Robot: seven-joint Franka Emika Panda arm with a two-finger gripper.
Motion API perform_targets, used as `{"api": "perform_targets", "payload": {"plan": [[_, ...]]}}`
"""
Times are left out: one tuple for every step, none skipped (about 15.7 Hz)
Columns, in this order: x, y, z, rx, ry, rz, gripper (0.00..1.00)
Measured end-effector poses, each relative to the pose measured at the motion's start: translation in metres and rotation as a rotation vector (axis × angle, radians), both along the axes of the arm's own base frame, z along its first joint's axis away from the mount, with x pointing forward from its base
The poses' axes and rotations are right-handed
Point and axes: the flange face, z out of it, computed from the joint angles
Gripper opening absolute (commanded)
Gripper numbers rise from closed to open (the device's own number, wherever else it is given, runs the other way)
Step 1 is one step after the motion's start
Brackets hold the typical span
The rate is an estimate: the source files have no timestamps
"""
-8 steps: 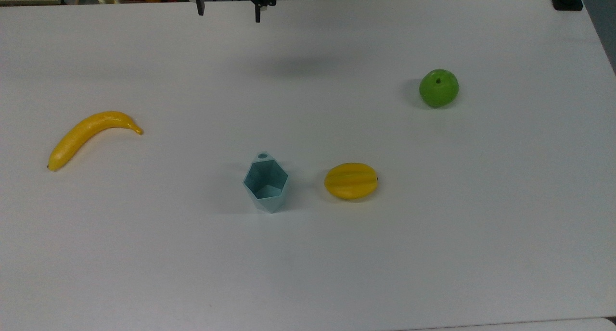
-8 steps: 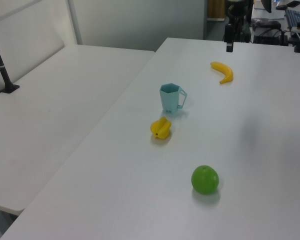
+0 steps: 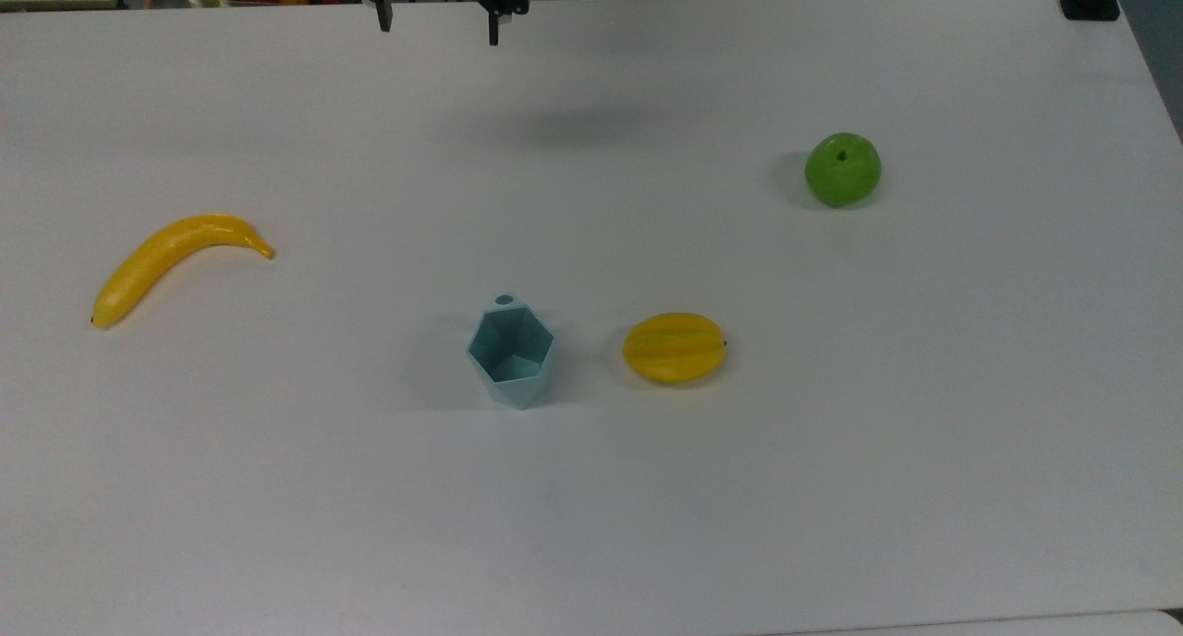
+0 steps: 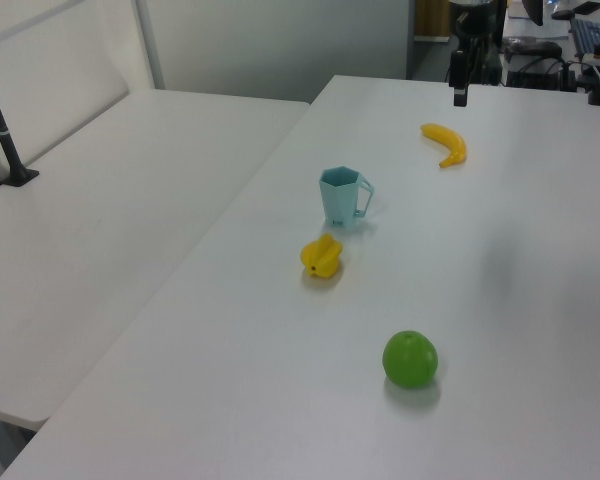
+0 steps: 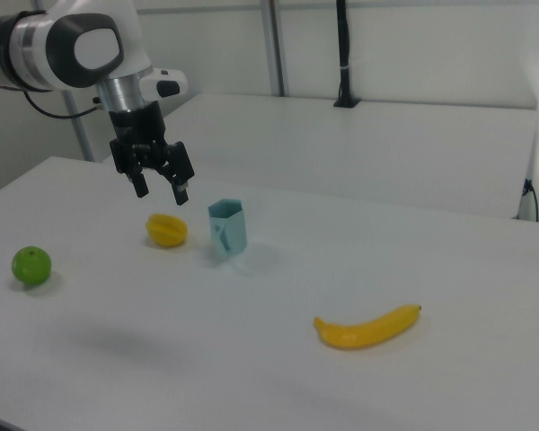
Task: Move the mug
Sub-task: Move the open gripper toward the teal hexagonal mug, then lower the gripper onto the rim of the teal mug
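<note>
The mug (image 3: 510, 352) stands upright on the white surface (image 3: 832, 451), around the middle of it and a little nearer the bottom edge in the top view. Its small tab handle points toward the top view's upper edge. Just beside it, on the top view's right and not touching, lies a yellow ribbed fruit (image 3: 675, 348). A banana (image 3: 171, 262) lies well apart from the mug, near the top view's left edge of the surface. A green apple (image 3: 842, 168) sits toward the top view's upper right, also well apart.

The tool (image 3: 436, 26) hangs in the air over the surface's far edge in the top view, well clear of the mug. Its two fingers are spread wide and hold nothing. In the right view the tool (image 5: 160, 186) points downward, with the white arm (image 5: 81, 45) reaching in from the right view's upper left.
</note>
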Motion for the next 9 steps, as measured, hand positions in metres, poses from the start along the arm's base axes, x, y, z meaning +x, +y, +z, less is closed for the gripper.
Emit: {"api": "perform_targets", "payload": {"plan": [[0.002, 0.000, 0.000, 0.001, -0.010, 0.001, 1.00], [0.005, 0.001, -0.001, 0.002, -0.029, 0.005, 1.00], [0.010, 0.001, -0.002, 0.003, -0.051, 0.014, 1.00], [0.017, 0.002, -0.009, 0.004, -0.071, 0.032, 1.00], [0.027, 0.003, -0.021, 0.004, -0.088, 0.064, 1.00], [0.035, 0.003, -0.032, 0.005, -0.098, 0.088, 1.00], [0.045, 0.004, -0.047, 0.005, -0.107, 0.116, 1.00], [0.058, 0.006, -0.069, 0.005, -0.120, 0.139, 1.00], [0.068, 0.007, -0.087, 0.006, -0.130, 0.151, 1.00]]}}
